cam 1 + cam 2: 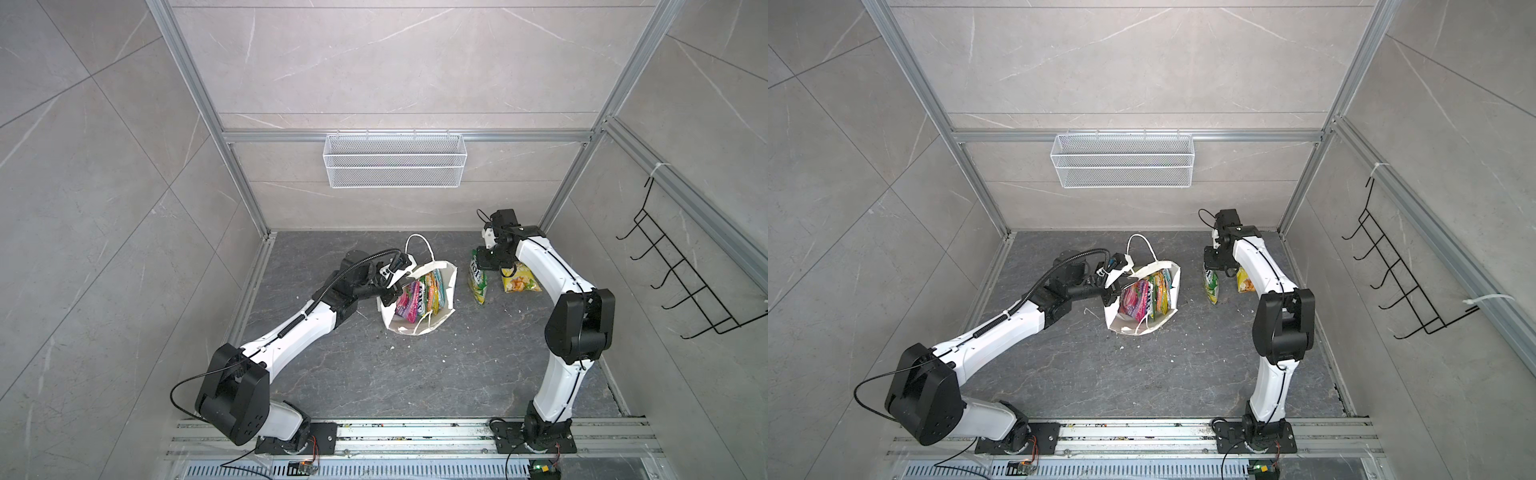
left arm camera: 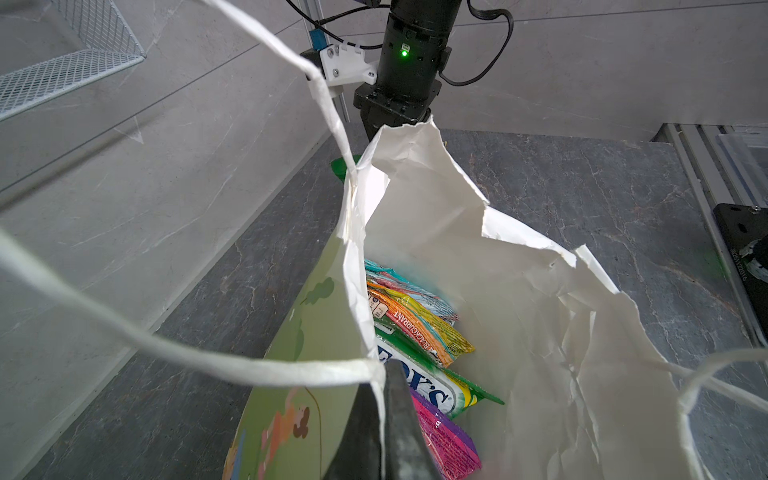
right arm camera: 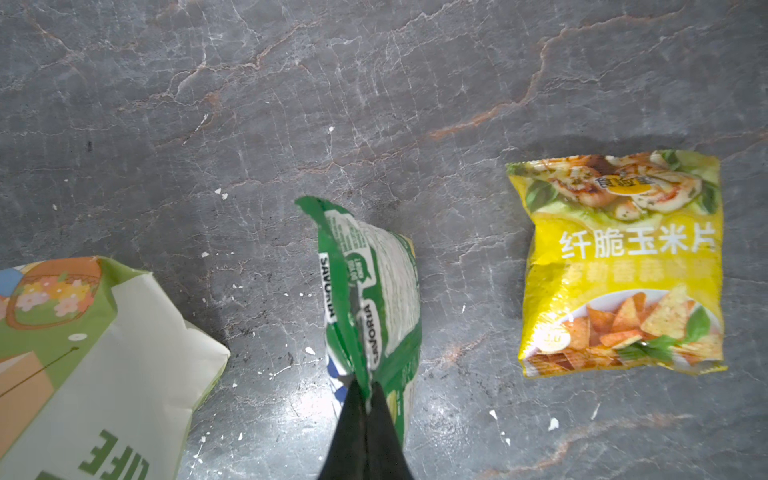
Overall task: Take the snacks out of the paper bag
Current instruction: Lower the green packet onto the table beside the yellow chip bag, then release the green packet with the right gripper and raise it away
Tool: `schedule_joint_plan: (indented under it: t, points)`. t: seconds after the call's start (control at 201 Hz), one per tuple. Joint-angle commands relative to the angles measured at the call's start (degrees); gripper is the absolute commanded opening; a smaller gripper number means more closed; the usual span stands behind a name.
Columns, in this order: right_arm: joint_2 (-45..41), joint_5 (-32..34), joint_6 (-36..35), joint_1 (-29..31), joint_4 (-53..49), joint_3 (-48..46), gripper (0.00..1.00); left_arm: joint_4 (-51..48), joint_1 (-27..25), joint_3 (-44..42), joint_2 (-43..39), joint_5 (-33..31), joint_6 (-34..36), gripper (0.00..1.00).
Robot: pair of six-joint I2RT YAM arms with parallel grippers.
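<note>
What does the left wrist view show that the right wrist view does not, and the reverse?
Only the left wrist view: the snacks inside the paper bag, and the left fingers shut on its rim. Only the right wrist view: the yellow pouch flat on the table, and the right fingers shut on the green pouch. Both: the bag's printed outside and the dark table.

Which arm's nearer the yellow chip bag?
Right arm: jaws hold the green pouch right beside the chip bag. Left arm is across at the paper bag's rim.
</note>
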Motion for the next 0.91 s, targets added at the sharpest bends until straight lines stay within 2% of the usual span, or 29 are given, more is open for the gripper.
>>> schedule_joint_plan:
  t: [0.0,0.229,0.418,0.498,0.637,0.702,0.806,0.901]
  points:
    - [1.59,2.06,1.06,0.03,-0.58,1.11,0.0,1.56,-0.63,-0.22,0.32,2.74,-1.01,0.0]
    - [4.82,4.35,3.01,0.01,-2.01,3.77,0.0,1.72,-0.85,0.12,0.85,2.96,-0.97,0.0]
    - [6.83,12.68,3.98,-0.06,-4.86,5.28,0.0,2.42,-0.9,0.15,0.86,2.89,-0.83,0.0]
    - [6.82,13.07,2.54,-0.01,-5.03,5.09,0.0,2.37,-0.89,0.13,0.78,2.93,-0.7,0.0]
    - [6.19,5.95,0.37,1.32,-4.93,5.89,0.0,2.38,-1.02,0.21,0.99,2.97,-0.61,0.0]
    - [5.06,0.34,0.93,2.33,-3.33,5.65,0.0,2.37,-0.98,0.43,1.13,3.13,-0.61,0.0]
    - [3.34,-13.52,3.27,3.35,0.67,4.34,0.0,2.65,-1.08,0.65,1.13,3.3,-0.9,0.0]
    - [2.3,-18.82,6.77,3.81,4.62,2.53,0.0,2.57,-1.17,0.65,1.13,3.28,-0.88,0.0]
